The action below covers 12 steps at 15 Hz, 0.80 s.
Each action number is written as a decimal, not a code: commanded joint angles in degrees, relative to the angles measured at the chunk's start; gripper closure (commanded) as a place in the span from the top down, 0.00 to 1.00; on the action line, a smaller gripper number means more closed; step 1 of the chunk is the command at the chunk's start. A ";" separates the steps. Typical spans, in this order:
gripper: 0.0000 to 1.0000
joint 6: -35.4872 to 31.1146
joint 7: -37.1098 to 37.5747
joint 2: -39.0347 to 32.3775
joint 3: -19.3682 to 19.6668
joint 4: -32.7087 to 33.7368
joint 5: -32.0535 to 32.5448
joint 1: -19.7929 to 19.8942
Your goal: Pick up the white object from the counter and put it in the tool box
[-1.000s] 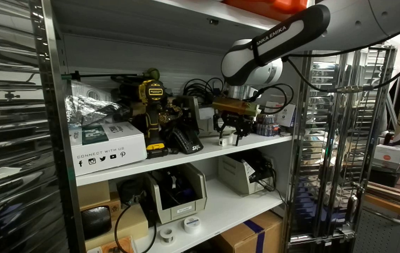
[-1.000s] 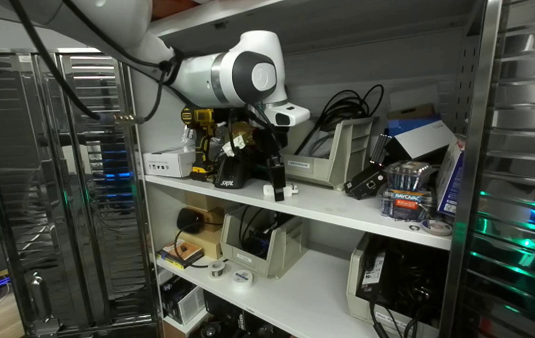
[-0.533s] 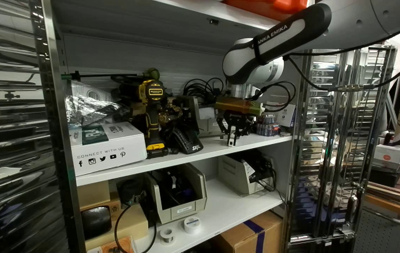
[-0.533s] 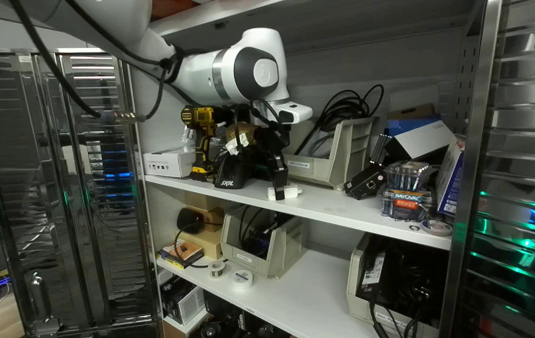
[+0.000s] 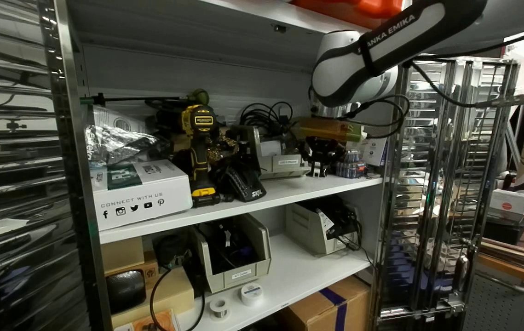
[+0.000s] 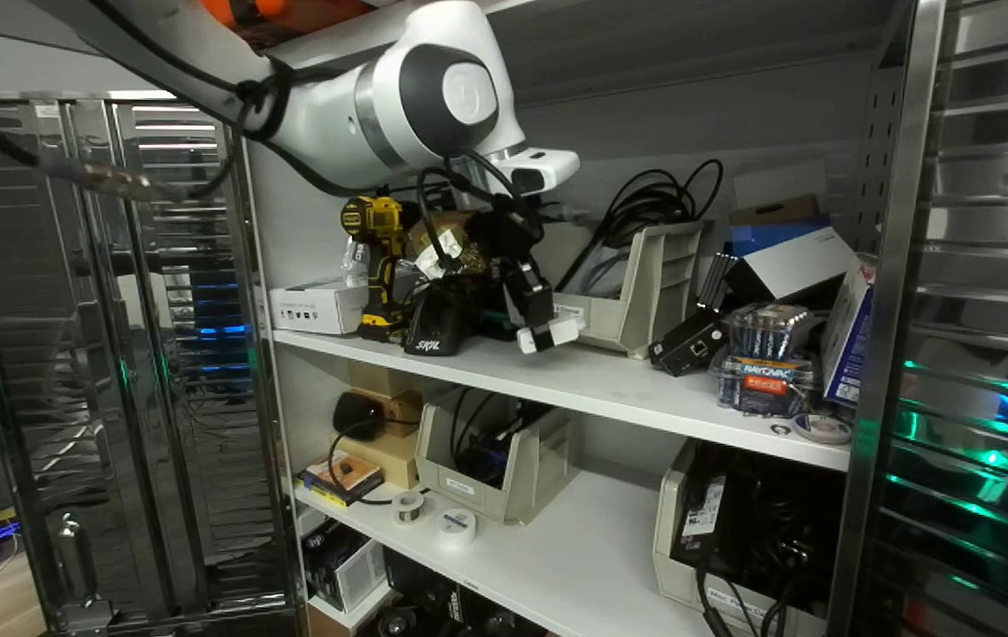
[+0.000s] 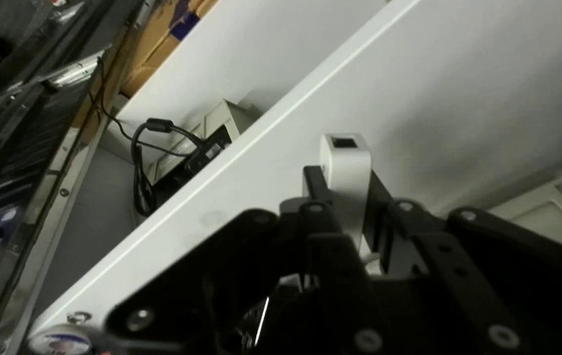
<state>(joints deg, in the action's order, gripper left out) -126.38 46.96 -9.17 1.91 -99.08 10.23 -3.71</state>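
Observation:
The white object [image 6: 567, 328] is a small block clamped between the fingers of my gripper [image 7: 346, 185]. In the wrist view, the white object [image 7: 349, 165] shows a dark square socket on its end and sticks out past the fingertips. It hangs slightly tilted, a little above the counter [image 6: 627, 389], the pale shelf board. Only a sliver of white shows between the fingers of the gripper [image 5: 318, 172] in an exterior view. Open grey bins stand on this shelf and the one below; I cannot tell which is the tool box.
Close behind the gripper is a grey bin [image 6: 650, 292] with black cables. Battery packs [image 6: 765, 372] and a black device [image 6: 689, 341] stand to one side, a yellow drill [image 6: 382, 257] and a Skil tool [image 6: 434, 323] to the other. Below are grey bins [image 6: 680, 531] [image 5: 238, 276].
A second ago the jaws stood apart around the white object on the shelf. They closed on it, and arm and object have since risen and moved back from the shelf's front edge.

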 commanded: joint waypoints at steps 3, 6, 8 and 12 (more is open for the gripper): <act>0.05 -16.93 7.01 7.44 -0.33 -7.69 7.37 0.03; 0.05 -26.31 14.77 4.67 -0.05 -6.01 14.19 0.23; 0.05 -30.06 23.58 1.29 1.15 -2.50 20.37 -0.46; 0.05 -33.24 40.17 -5.92 3.83 7.07 33.48 -1.78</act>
<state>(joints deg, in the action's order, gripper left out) -157.64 77.42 -9.12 3.29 -100.94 36.27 -3.88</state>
